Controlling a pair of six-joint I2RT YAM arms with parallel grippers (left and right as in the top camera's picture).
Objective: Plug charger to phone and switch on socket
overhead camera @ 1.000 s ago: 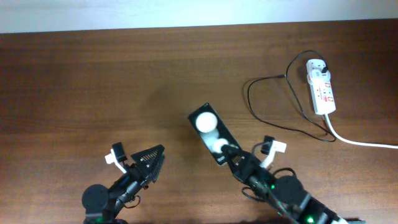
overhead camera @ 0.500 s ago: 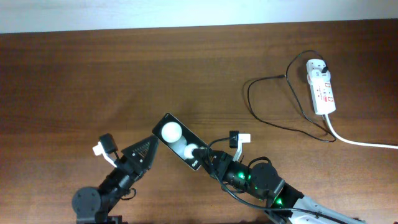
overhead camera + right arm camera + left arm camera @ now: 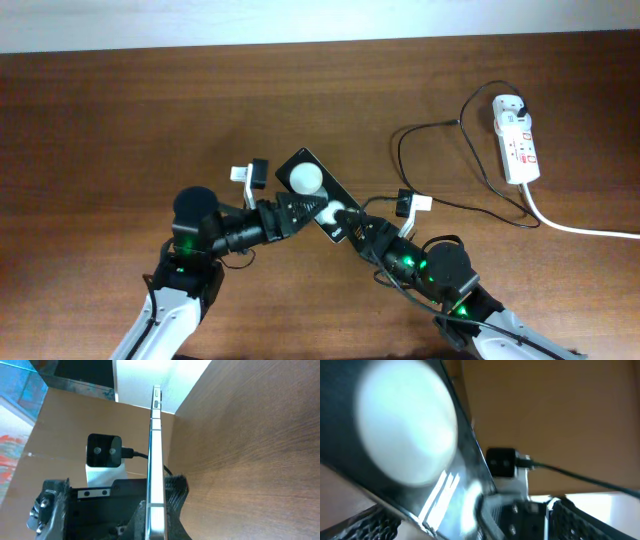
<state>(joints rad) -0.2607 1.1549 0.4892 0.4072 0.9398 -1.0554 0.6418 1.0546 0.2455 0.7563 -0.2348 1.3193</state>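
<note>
The phone, black and glossy with two white round spots, is held off the table at the middle. My right gripper is shut on its lower end; in the right wrist view the phone shows edge-on between the jaws. My left gripper is at the phone's left edge, fingers spread; in its blurred view the phone fills the left of the frame. The charger cable loops on the table at the right, its plug in the white socket.
The socket's thick white cord runs off the right edge. The left arm's camera block shows beside the phone in the right wrist view. The table's far edge meets a white wall.
The right gripper has carried the phone left, then back up and to the right. The left arm has swung up from the lower left to the phone's left edge.
</note>
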